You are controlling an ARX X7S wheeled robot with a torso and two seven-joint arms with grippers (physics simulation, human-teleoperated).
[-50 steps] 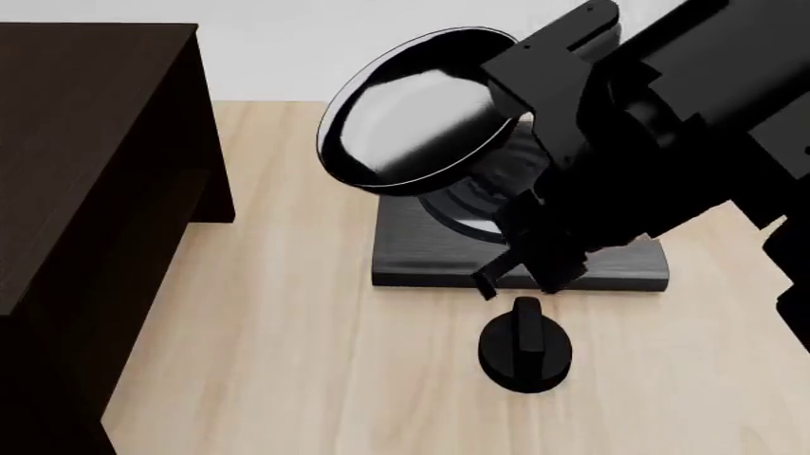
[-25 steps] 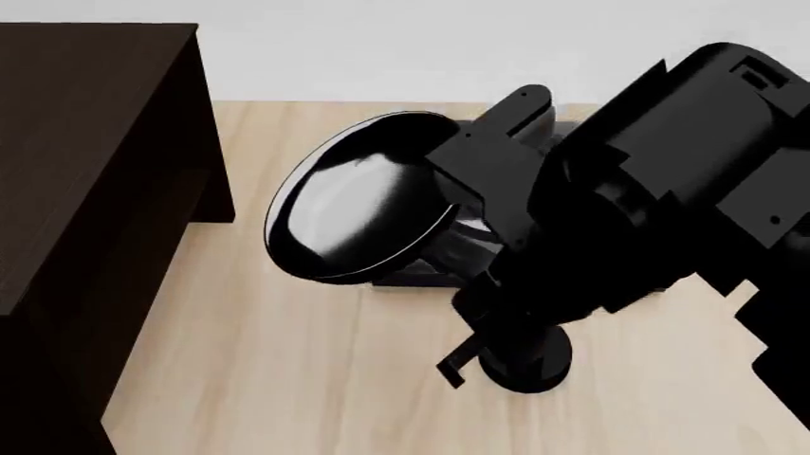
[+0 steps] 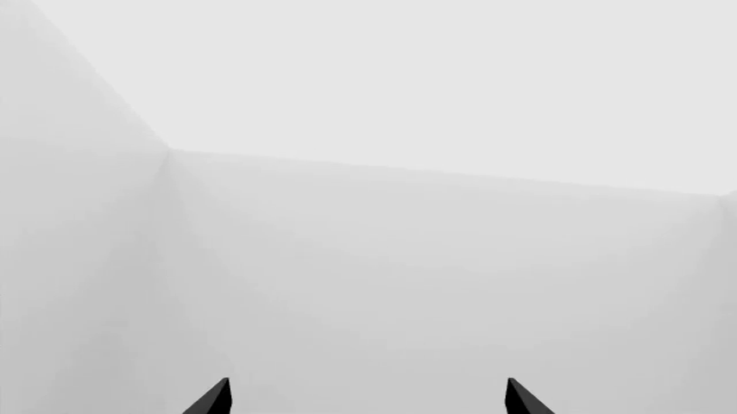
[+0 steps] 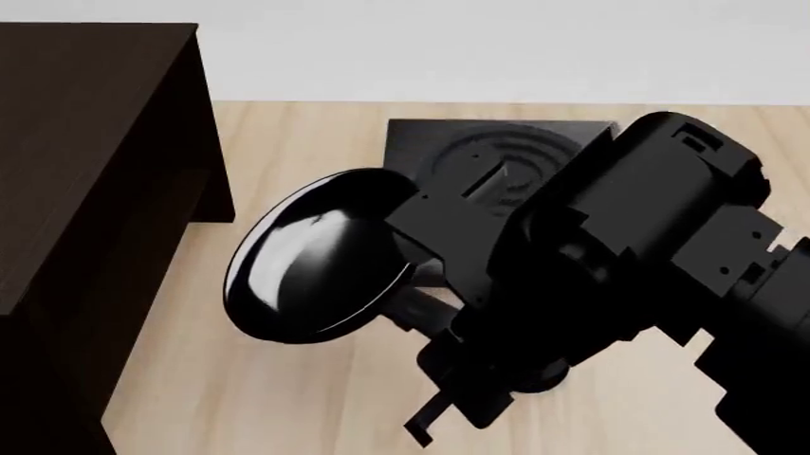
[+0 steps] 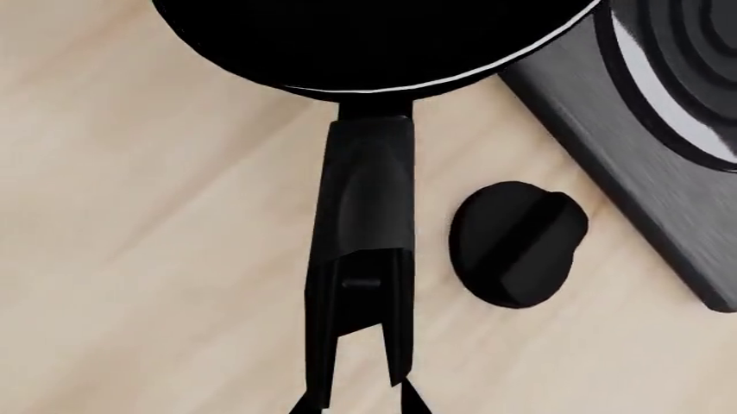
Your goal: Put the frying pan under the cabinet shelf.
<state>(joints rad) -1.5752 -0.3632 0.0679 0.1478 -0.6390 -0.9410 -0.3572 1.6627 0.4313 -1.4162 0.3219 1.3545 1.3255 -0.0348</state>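
Standing at the far left of the head view, the large dark brown, nearly black wooden cabinet shelf [image 4: 89, 171] is showing only its flat top board and 1 boxy side, and the opening beneath it is hidden, so I am judging blind clearance to be the main risk: the pan's leading edge could be knocking the side panel or top board if it is brought across too high or too tilted. Just right of the cabinet, the round glossy black frying pan [image 4: 322, 270] is hanging in the air above the pale wooden counter [image 4: 291, 398], tipped steeply so its dark inside is facing the camera and catching a soft highlight; the right wrist view is showing a thin silver rim and a long black handle [image 5: 366, 194]. The right gripper [image 5: 362, 392] is pinching that handle far from the bowl, fingers [image 5: 398, 358] pressed on either side of it, so the pan's weight could, in my judgement, be twisting it in the grasp. Further right, the square black stove plate with concentric rings [image 4: 500, 152] and a round black knob [image 5: 519, 241] are lying near the path and could be getting clipped by the bulky arm. The left gripper [image 3: 366, 398] is facing a blank pale wall, its 2 fingers spread, holding nothing.
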